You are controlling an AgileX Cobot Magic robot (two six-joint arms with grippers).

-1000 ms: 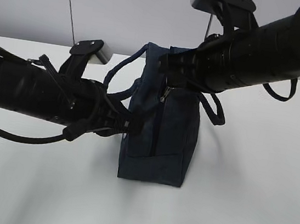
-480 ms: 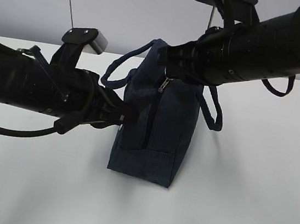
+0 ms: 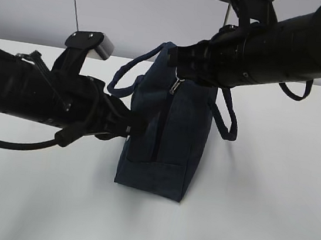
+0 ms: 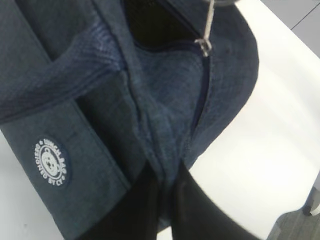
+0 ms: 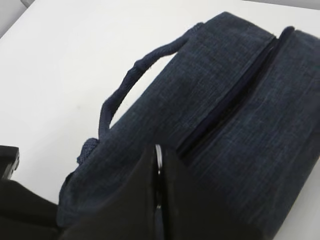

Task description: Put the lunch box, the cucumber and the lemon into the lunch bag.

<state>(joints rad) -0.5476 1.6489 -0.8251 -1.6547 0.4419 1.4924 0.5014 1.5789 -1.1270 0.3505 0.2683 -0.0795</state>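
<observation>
Up at 12 o'clock on the lunch bag (image 3: 164,138), right gripper (image 5: 159,200) clenched on the zipper ring (image 5: 158,155), left gripper (image 4: 162,200) pinching fabric at 9 o'clock, zipper line running vertical.

1 lunch bag (image 3: 167,138), 2 loop handles, 1 zip pull (image 3: 175,87), 2 tools, 1 table (image 3: 270,188)

- My left arm reaches in low from the left, stretched nearly level toward the middle.
- My left gripper (image 4: 162,200) is pinched tight on a fold of the bag (image 3: 170,139), fingers (image 4: 142,210) together.
- My right arm comes in high from the far right, angled down toward the middle.
- My right gripper (image 5: 158,200) is clamped on the zipper ring (image 5: 158,155), fingers pressed together.
</observation>
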